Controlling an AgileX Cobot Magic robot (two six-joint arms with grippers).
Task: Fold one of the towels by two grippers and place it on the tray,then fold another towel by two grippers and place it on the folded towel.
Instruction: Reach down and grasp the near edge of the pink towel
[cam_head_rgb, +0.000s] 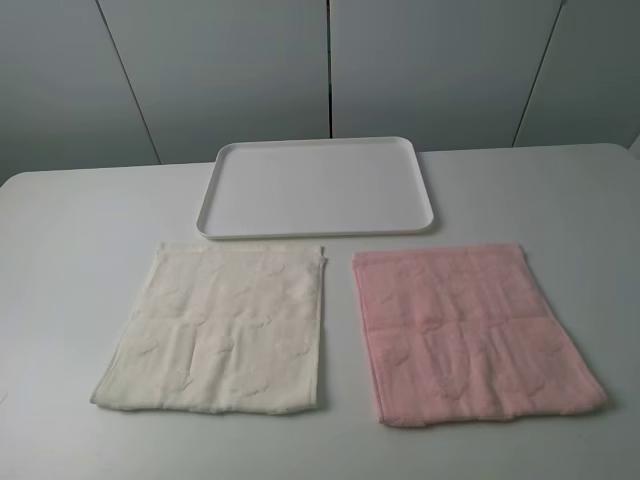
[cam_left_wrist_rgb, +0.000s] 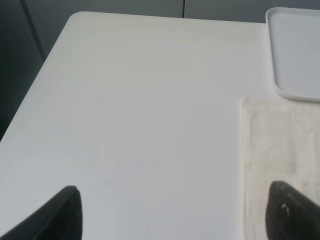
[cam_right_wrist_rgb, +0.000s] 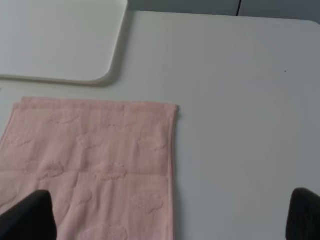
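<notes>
Wide white bench (cam_head_rgb: 80, 230) right across the view. Far middle: white tray (cam_head_rgb: 315, 188), flat on the bench, bare. Near left: cream towel (cam_head_rgb: 220, 330), spread flat, its far edge just short of the tray's near rim. Near right: pink towel (cam_head_rgb: 470, 335), spread flat too, off the tray, a narrow gap from the cream one. Left gripper (cam_left_wrist_rgb: 175, 215) released, fingers wide, straddling the cream towel's left edge, grasping nothing. Right gripper (cam_right_wrist_rgb: 167, 217) released as well, wide over the pink towel's right edge, nothing held.

High frontal overview; both wrist views close, sharing tray (cam_head_rgb: 318, 187) corners
</notes>
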